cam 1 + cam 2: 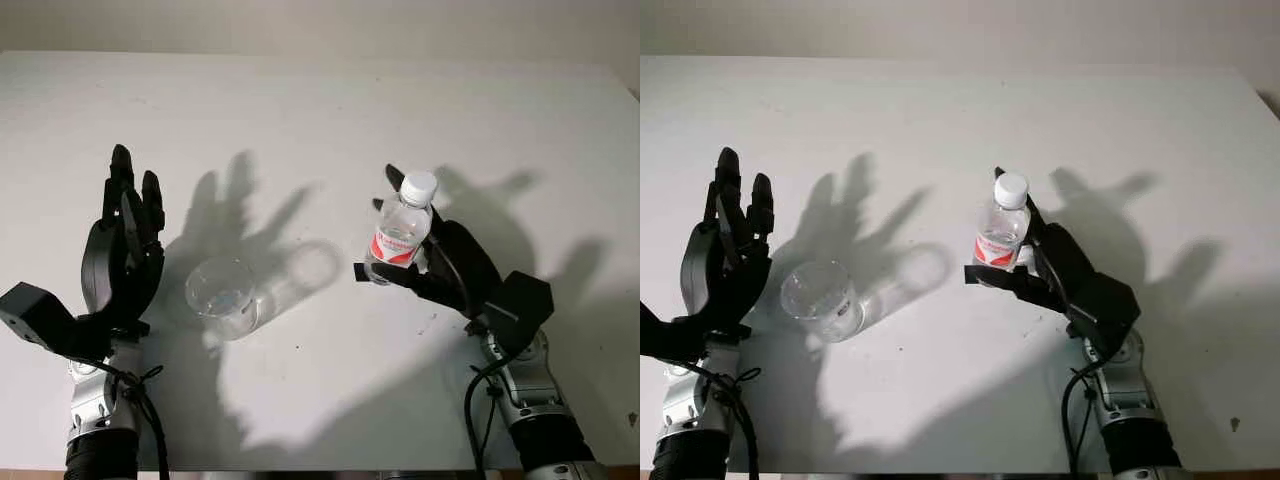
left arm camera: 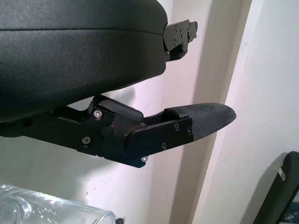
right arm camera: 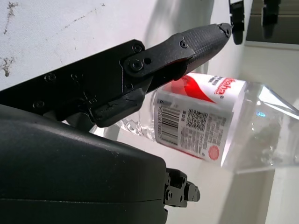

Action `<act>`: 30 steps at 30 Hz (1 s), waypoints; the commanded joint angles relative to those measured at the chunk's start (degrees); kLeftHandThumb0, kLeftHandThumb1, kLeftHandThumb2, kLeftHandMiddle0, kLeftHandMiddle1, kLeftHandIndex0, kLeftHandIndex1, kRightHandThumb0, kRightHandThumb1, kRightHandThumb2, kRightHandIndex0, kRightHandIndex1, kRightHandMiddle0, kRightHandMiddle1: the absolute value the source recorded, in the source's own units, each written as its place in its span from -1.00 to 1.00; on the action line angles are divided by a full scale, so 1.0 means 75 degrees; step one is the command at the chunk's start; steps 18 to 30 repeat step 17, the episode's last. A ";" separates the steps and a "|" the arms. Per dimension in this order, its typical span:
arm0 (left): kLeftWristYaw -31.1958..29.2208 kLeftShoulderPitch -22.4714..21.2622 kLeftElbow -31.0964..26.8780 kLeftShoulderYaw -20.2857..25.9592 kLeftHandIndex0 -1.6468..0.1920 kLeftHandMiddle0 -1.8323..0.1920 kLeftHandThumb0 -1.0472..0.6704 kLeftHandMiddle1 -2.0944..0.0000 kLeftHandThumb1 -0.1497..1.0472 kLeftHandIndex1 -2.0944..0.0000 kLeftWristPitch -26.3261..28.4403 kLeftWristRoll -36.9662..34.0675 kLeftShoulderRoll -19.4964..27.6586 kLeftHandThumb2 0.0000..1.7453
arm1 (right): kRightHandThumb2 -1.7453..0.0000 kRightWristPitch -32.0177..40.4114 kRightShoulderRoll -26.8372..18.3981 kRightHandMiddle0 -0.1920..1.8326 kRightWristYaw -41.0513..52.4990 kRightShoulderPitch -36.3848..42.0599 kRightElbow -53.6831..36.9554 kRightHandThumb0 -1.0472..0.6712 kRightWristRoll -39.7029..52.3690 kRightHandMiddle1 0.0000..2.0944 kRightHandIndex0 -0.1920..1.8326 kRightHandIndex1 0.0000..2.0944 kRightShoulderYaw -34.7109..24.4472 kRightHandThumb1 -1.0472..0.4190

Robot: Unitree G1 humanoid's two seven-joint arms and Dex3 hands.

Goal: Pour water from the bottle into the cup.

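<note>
Right hand of mine is closed around the bottle (white cap on, red label), holding it upright over the white worktop. My left hand is open, just beside the clear cup standing left of the bottle.

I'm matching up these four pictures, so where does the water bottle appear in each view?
Left eye view: bottle right of centre, held by the right hand.
Right eye view: bottle just right of centre.
Left wrist view: no bottle to point to here.
Right wrist view: bottle close up, label facing the camera.
Shared landmark: the bottle's red and white label.
</note>
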 commanded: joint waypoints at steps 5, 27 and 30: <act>0.0009 0.0077 0.0065 0.0017 1.00 1.00 -0.64 1.00 1.00 1.00 -0.0167 0.0058 0.0007 -0.25 | 0.94 -0.0238 0.0090 -1.00 0.0441 -0.0003 0.0078 -0.91 0.0452 -1.00 -1.00 -1.00 -0.0101 -0.89; -0.0047 0.0409 -0.0194 0.0050 1.00 1.00 -0.63 1.00 1.00 1.00 -0.0273 -0.0076 -0.0076 -0.26 | 0.94 -0.0529 0.0039 -1.00 0.1418 0.0045 -0.0208 -0.89 0.0716 -1.00 -1.00 -1.00 0.0064 -0.89; -0.0047 0.0409 -0.0194 0.0050 1.00 1.00 -0.63 1.00 1.00 1.00 -0.0273 -0.0076 -0.0076 -0.26 | 0.94 -0.0529 0.0039 -1.00 0.1418 0.0045 -0.0208 -0.89 0.0716 -1.00 -1.00 -1.00 0.0064 -0.89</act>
